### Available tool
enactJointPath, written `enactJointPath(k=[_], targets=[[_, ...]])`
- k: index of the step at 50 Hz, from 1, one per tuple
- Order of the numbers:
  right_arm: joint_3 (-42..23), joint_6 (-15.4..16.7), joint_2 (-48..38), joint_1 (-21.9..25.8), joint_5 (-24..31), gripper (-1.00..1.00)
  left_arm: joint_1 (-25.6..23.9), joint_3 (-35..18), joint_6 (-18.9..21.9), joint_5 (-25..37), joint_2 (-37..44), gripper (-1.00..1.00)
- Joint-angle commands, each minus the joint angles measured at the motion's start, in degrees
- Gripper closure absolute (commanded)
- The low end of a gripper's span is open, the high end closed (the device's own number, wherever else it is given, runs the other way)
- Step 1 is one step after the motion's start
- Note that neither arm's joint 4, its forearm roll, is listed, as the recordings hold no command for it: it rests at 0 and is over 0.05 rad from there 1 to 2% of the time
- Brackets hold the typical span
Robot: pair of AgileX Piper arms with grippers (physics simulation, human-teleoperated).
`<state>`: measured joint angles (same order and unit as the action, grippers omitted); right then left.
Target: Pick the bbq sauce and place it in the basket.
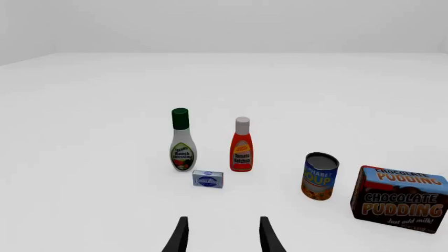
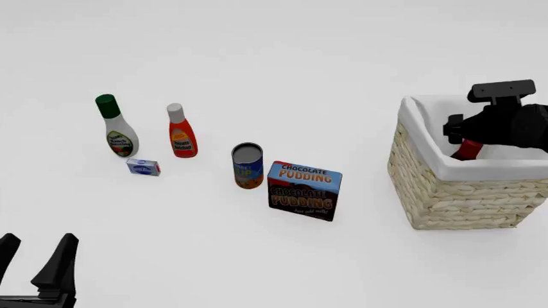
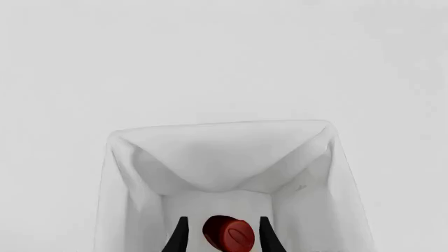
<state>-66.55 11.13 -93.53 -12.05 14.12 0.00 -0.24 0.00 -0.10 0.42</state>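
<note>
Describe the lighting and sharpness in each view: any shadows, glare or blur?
Front view: flat, even light, everything sharp, the woven straw-coloured basket with white lining casting no clear shadow. Left wrist view: no glare, the brown chocolate pudding box label readable. Right wrist view: soft grey shading in the lining folds, the dark reddish-brown bottle's red cap crisp.

Basket walls (lined) around pincer

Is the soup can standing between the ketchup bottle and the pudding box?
Yes, in the front view the soup can stands between the ketchup bottle and the pudding box.
</note>
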Motion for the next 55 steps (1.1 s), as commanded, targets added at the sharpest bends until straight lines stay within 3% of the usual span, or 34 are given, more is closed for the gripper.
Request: enactJointPath(k=[1,36,55], targets=[[-1.36,0.34,3.06,0.66,2.65,-1.00,0.00,0.00,0.00,0.00,0.00,-1.00],[-3.72,2.42,16.48,1.91,12.13,-1.00,0.00,0.00,0.00,0.00,0.00,-1.00],[-4.29,1.89,22.84,2.22,15.64,-1.00,0.00,0.00,0.00,0.00,0.00,-1.00]])
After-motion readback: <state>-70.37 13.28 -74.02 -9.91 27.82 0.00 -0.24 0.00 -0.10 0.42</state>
